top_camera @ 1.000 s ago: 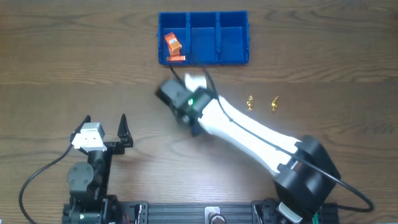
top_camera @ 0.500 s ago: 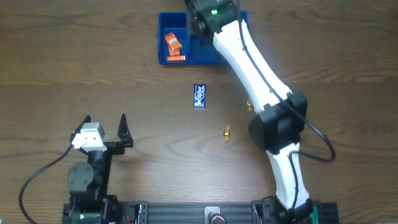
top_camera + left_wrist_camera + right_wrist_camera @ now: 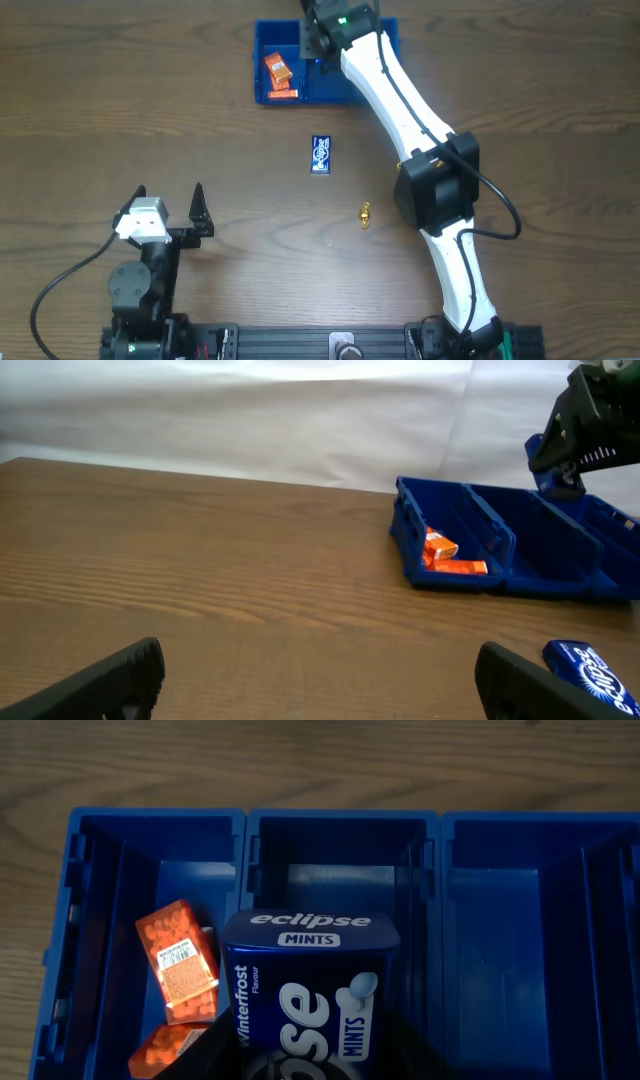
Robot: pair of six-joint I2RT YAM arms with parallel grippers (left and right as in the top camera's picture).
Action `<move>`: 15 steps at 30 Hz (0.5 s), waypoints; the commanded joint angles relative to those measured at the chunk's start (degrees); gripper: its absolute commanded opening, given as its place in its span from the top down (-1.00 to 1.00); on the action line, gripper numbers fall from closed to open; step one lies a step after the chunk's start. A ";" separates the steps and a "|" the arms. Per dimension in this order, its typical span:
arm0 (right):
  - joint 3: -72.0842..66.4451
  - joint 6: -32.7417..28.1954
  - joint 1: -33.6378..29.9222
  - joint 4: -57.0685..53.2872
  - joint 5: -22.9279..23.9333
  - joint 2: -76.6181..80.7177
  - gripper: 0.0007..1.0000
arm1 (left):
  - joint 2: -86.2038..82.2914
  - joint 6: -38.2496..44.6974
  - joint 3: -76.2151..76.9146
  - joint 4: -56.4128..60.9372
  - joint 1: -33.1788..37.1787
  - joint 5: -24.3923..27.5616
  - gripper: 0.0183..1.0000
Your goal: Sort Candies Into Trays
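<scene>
My right end effector (image 3: 308, 1058) grips the blue mint tin (image 3: 310, 970) near one end above the tray (image 3: 340, 818); I judge it stiff, light and slick, so it needs a firm squeeze.

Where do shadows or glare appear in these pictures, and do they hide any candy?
Right wrist view: the mint tin in the right gripper shades the tray's middle compartment, but the orange packs show plainly. Top view: even light, no glare over the gold candy or the blue pack. Left wrist view: bright pale backdrop, tray interior shaded.
</scene>
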 commanded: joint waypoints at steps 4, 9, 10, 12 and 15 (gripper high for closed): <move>0.66 -1.90 0.35 0.33 1.31 3.17 0.48 | -0.39 0.85 -0.92 -2.38 0.20 -0.33 -1.00; 0.66 -1.90 0.35 -0.02 1.46 3.56 0.35 | -0.37 0.85 -0.92 -2.38 0.20 -0.33 -1.00; 0.66 -1.92 0.35 -0.02 1.49 3.56 0.26 | -0.37 0.85 -0.92 -2.38 0.20 -0.33 -1.00; 0.66 -1.92 0.35 -0.04 1.46 3.56 -0.15 | -0.39 0.85 -0.92 -2.38 0.20 -0.33 -1.00; 0.79 -2.12 0.35 -0.33 1.68 3.37 -1.00 | -0.37 0.85 -0.92 -2.38 0.20 -0.33 -1.00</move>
